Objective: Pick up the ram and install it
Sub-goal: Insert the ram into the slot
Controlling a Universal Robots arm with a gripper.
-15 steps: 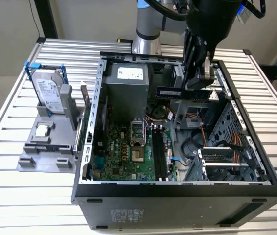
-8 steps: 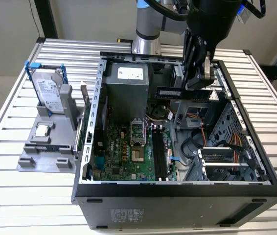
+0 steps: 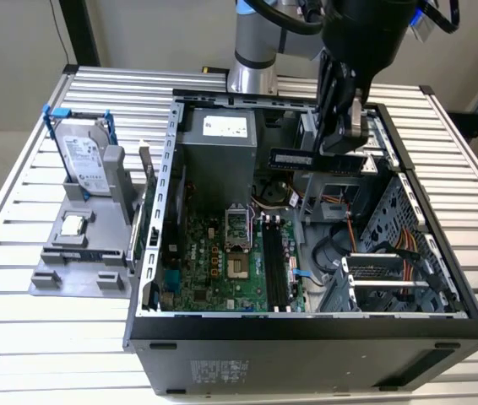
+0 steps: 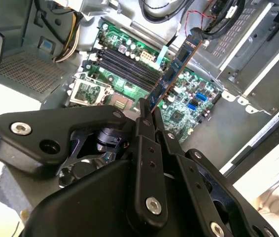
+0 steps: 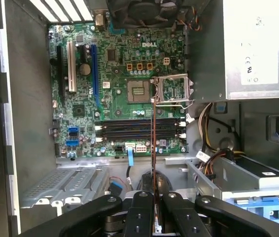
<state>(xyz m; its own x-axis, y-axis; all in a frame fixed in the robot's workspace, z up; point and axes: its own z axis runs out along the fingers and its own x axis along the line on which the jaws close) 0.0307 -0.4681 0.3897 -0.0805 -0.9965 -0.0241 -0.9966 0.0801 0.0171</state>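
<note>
At the worktop's point(image 3: 45, 337) left edge in the exterior view stands a grey fixture point(image 3: 78, 257), and in it a silver hard drive point(image 3: 84, 160) in a blue bracket point(image 3: 53, 114) stands upright, with a small square silver chip point(image 3: 73, 224) lying on the ledge just below it. Beside the fixture, an open computer case point(image 3: 306, 359) takes up the middle of the worktop and reaches almost to its right edge. A green motherboard point(image 3: 209, 266) lies flat on the case's floor, a grey power supply point(image 3: 218, 152) sits against the far wall, and a row of dark memory slots point(image 3: 277, 270) runs along the board's right side. Further right are a drive cage and bundled orange and black cables point(image 3: 408, 261). The arm point(image 3: 256, 51) comes in from the worktop's far edge, and its black gripper point(image 3: 334, 145) hangs over the far right part of the case. Its jaws are clamped around the middle of the ram point(image 3: 292, 158), which juts out level toward the power supply, up in the air and not seated in a slot. In the second wrist view the gripper point(image 4: 147, 112) pinches the dark-blue ram point(image 4: 176, 69) around its middle, well above the motherboard point(image 4: 124, 74). In the first wrist view the ram point(image 5: 153, 138) appears edge-on as a thin line rising from the gripper point(image 5: 153, 200) and crossing the memory slots point(image 5: 129, 129).
</note>
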